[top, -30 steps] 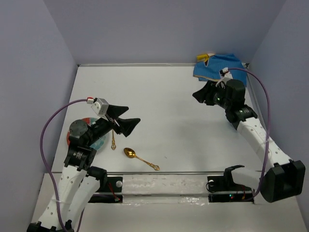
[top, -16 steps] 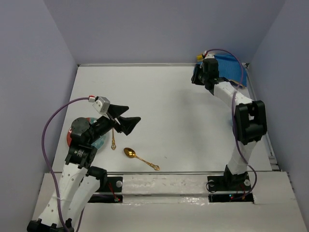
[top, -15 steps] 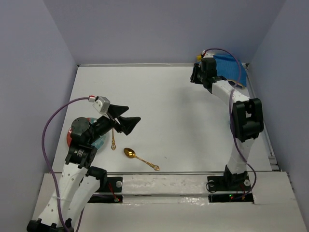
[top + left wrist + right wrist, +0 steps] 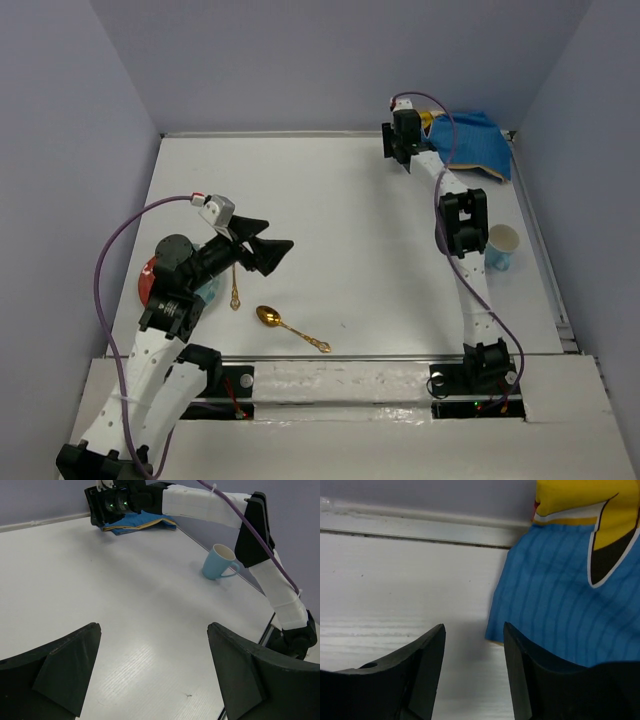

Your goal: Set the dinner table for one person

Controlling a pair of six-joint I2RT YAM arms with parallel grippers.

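The white dinner table (image 4: pixel 340 210) carries a gold spoon (image 4: pixel 290 328) and a small gold fork (image 4: pixel 235 290) at the near left. A red and teal plate (image 4: pixel 148 275) lies mostly hidden under my left arm. A light blue cup (image 4: pixel 502 246) stands at the right. A crumpled blue placemat with a yellow print (image 4: pixel 480 145) lies at the back right corner. My left gripper (image 4: pixel 270 255) is open and empty above the fork. My right gripper (image 4: pixel 398 150) is open and empty by the placemat's left edge (image 4: pixel 560 610), with the right finger over the cloth.
Purple walls close the table (image 4: pixel 125 595) in at the back and sides. From the left wrist view the cup (image 4: pixel 220 562), the placemat (image 4: pixel 137 522) and the stretched right arm (image 4: pixel 210 505) lie ahead. A metal rail runs along the near edge (image 4: pixel 350 357).
My right arm has stretched out and swung toward the back left, reaching the placemat's left edge and uncovering the cup. My left arm has barely shifted.
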